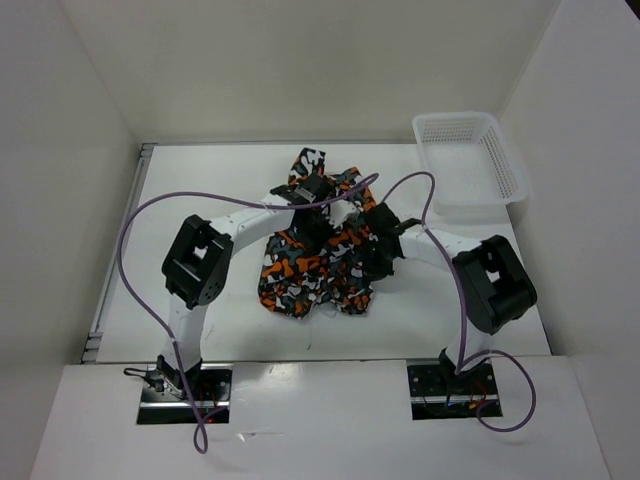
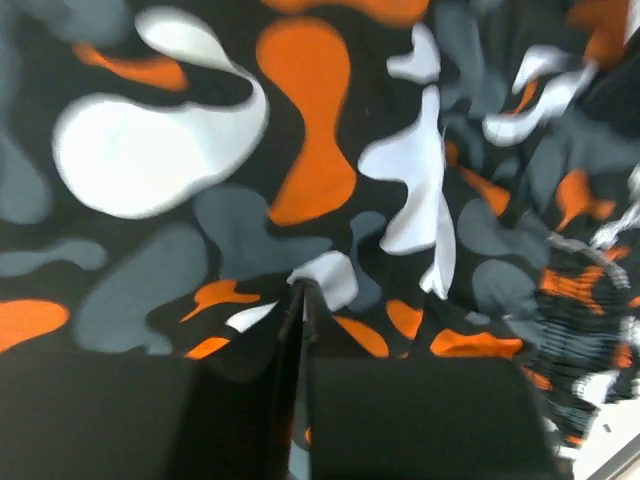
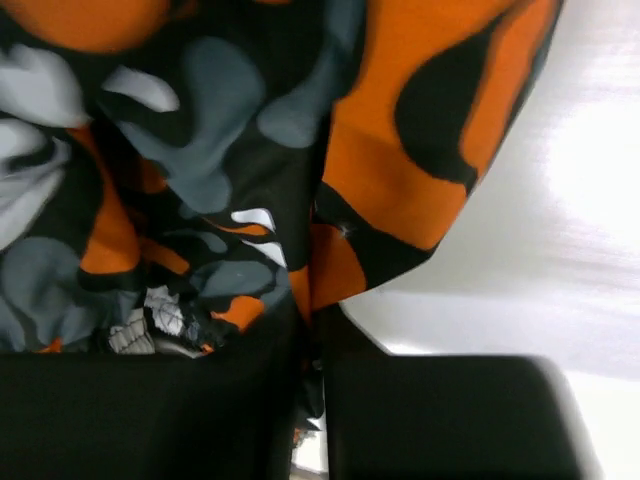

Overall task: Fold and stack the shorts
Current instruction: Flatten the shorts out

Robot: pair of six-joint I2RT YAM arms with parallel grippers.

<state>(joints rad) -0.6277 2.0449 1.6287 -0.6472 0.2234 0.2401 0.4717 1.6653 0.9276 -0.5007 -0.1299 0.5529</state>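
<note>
The shorts (image 1: pixel 318 262) lie in a crumpled heap at the middle of the table (image 1: pixel 215 172), not folded. One lobe of cloth sticks out toward 12 o'clock, and the widest, flattest part spreads toward 6 o'clock. The print shows orange, white, black and grey blotches.

The left gripper (image 1: pixel 312 200) sits over the middle of the heap, its arm reaching in from 8 o'clock. In the left wrist view its fingers (image 2: pixel 250 405) meet in a thin line with a fold of cloth nipped between the tips, so it is clenched on the shorts. Cloth fills the rest of that view. A band of gathered, ribbed cloth shows at 4 o'clock.

The right gripper (image 1: pixel 378 240) is at the heap's 3 o'clock side, its arm coming from 4 o'clock. In the right wrist view its fingers (image 3: pixel 440 420) are pressed close, and an orange-and-black edge of cloth runs down into the slit between them: it too grips the shorts. Bare white table shows at 3 o'clock of that view, and bunched cloth hangs at 9 o'clock.

A white lattice basket (image 1: pixel 505 165) stands at the table's 1 o'clock corner, well apart from the shorts. A purple cable (image 1: pixel 128 270) loops from each arm's base up to its wrist.
</note>
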